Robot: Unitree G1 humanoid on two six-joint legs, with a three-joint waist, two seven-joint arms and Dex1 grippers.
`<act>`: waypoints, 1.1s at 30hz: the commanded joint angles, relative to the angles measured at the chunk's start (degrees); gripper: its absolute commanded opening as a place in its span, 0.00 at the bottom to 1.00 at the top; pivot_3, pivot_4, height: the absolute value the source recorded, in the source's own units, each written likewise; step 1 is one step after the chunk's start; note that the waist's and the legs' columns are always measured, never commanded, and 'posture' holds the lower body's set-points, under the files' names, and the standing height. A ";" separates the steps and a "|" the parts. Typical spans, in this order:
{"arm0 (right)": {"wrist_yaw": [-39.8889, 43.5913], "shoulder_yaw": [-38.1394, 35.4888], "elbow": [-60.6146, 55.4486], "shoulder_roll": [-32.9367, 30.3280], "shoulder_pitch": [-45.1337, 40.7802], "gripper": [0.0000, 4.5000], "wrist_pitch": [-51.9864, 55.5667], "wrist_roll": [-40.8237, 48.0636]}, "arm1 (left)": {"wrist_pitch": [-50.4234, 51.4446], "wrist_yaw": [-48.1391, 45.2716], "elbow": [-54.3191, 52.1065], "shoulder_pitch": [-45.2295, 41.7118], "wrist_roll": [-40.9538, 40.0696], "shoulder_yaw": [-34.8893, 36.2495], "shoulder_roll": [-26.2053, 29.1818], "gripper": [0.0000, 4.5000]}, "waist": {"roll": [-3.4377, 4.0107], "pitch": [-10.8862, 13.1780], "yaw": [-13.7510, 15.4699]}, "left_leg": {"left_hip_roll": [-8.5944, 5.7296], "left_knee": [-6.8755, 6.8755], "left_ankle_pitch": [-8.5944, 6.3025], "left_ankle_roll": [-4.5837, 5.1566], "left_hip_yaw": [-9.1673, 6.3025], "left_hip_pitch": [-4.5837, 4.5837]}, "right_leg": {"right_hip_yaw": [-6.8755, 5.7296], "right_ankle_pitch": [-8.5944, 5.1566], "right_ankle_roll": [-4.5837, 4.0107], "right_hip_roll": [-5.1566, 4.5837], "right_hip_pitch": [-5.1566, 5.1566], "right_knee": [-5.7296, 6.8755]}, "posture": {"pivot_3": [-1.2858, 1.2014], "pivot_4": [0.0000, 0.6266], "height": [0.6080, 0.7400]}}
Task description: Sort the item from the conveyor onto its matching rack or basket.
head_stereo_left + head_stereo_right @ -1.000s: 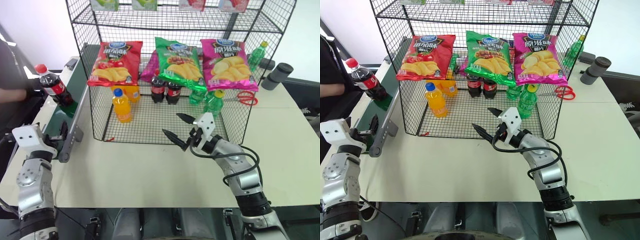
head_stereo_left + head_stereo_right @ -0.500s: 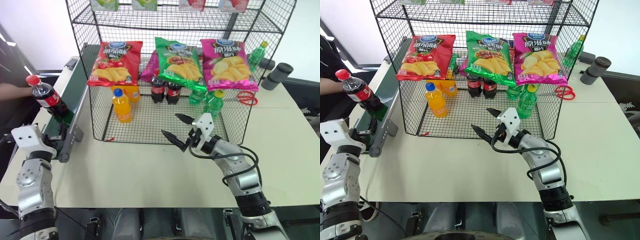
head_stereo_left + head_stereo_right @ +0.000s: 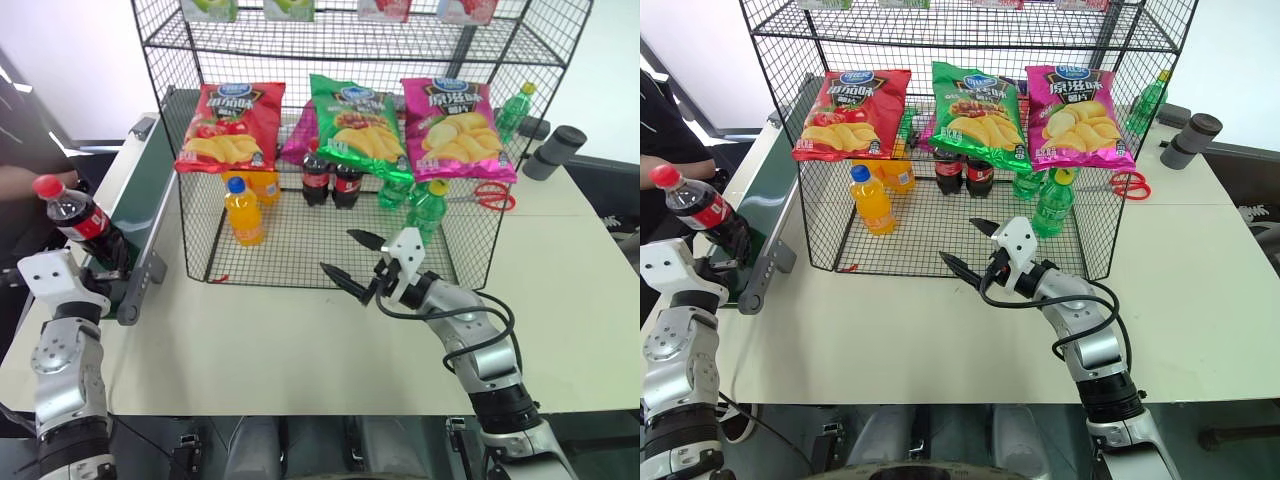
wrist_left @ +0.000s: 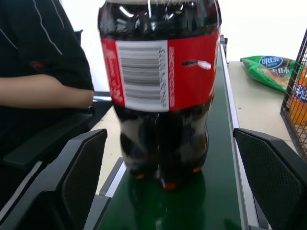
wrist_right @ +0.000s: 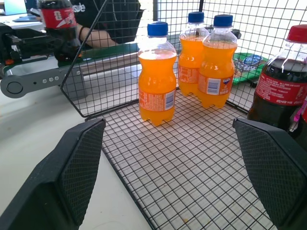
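The cola bottle (image 3: 75, 218), with red cap and red label, stands upright at the near end of the dark green conveyor (image 3: 143, 185). My left gripper (image 4: 170, 139) sits at that belt end, open. The bottle (image 4: 160, 91) rises close in front, framed by the two fingers (image 4: 81, 167) with a gap on each side. My right gripper (image 3: 340, 252) is open and hovers at the front edge of the black wire rack (image 3: 290, 250), holding nothing. Two cola bottles (image 3: 330, 180) stand inside the rack.
Orange-drink bottles (image 5: 156, 76) and green bottles (image 3: 427, 205) stand on the rack floor, with chip bags (image 3: 355, 125) hanging above. Red scissors (image 3: 490, 195) and a grey cylinder (image 3: 553, 150) lie right of the rack. A person's arm (image 4: 43, 91) rests beside the belt.
The cola bottle has ridden down the belt toward my left gripper and now stands at the near end. Neither gripper has moved.
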 commanded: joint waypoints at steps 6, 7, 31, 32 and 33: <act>0.30 0.16 -1.31 0.09 -0.51 0.98 -0.94 -0.07 | -1.32 1.59 -0.46 0.62 0.41 1.96 0.53 1.00 | 0.00 0.00 -0.02 | 0.00 0.00 0.00 0.00 0.00 0.00 | 0.00 0.00 0.00 -0.01 0.00 0.00 | 0.52 0.24 1.00; 0.31 0.18 -1.32 0.10 -0.51 0.98 -0.93 -0.07 | -1.31 1.58 -0.44 0.63 0.37 1.99 0.53 1.00 | 0.00 0.00 -0.02 | 0.00 0.00 0.00 0.00 0.00 0.00 | 0.00 0.00 0.00 -0.01 0.00 0.00 | 0.52 0.24 1.00; 8.59 -3.26 -8.94 -4.70 -2.61 1.00 12.51 14.48 | 26.49 -25.33 -31.17 7.76 -37.36 6.87 19.07 0.61 | -0.01 0.07 -0.33 | -0.04 -0.18 -0.04 -0.03 -0.05 -0.19 | -0.04 -0.01 -0.05 -0.21 -0.05 -0.41 | 0.52 0.24 1.00; 9.34 -3.47 -9.65 -5.54 -2.65 1.00 14.14 15.87 | 28.12 -25.74 -32.31 8.41 -38.39 6.39 19.75 0.61 | 0.04 0.10 -0.32 | -0.04 -0.24 -0.05 -0.02 -0.05 -0.17 | -0.04 -0.01 -0.05 -0.23 -0.03 -0.48 | 0.52 0.24 1.00; 9.68 -4.00 -10.49 -6.26 -2.78 1.00 16.32 17.90 | 29.98 -26.30 -33.63 8.89 -39.71 5.30 20.35 0.61 | 0.04 0.10 -0.30 | -0.04 -0.27 -0.05 -0.01 -0.05 -0.17 | -0.04 -0.01 -0.05 -0.23 -0.03 -0.50 | 0.52 0.24 1.00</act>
